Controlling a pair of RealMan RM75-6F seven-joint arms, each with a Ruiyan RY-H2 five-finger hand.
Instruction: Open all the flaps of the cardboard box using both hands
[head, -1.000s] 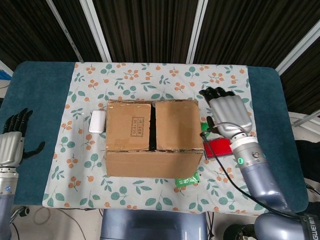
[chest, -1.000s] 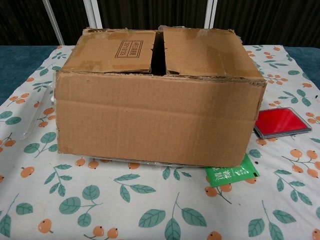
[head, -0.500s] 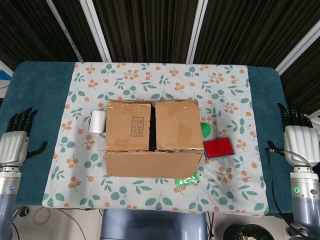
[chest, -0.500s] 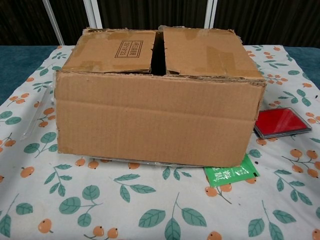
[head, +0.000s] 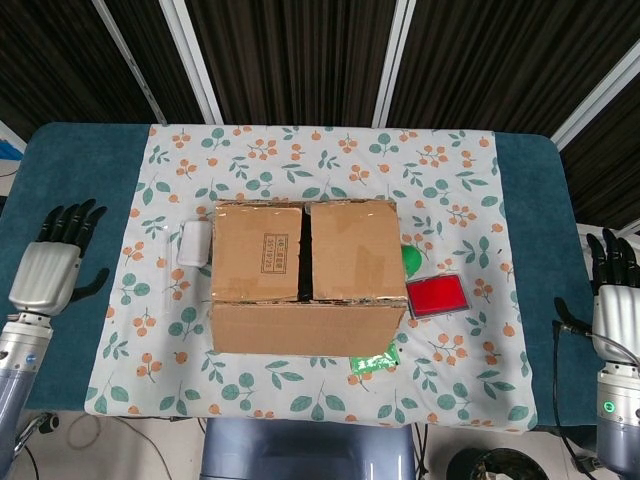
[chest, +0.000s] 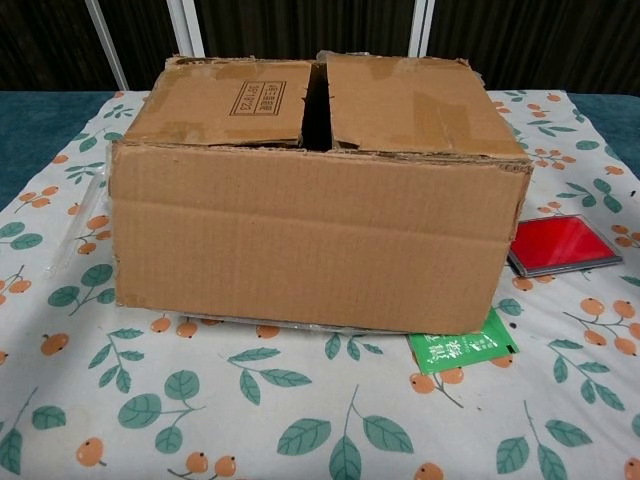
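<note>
Looking down from the head view, I see the cardboard box (head: 305, 275) mid-table on the floral cloth (head: 320, 165), both top flaps down with a dark slit between them. My left hand (head: 55, 265) hovers over the teal edge, empty, fingers spread; my right hand (head: 612, 300) does likewise, well apart from the box. The chest view shows neither hand, only the box front, the left flap (chest: 225, 100) and the right flap (chest: 410, 100). I judge fingertips should hook each flap's inner edge at the slit, lifting outward together.

The cardboard box (head: 305, 275) is sitting mid-desk (head: 90, 180); a case (head: 436, 296) is lying right of it, a packet (chest: 462, 350) at its near-right corner.
</note>
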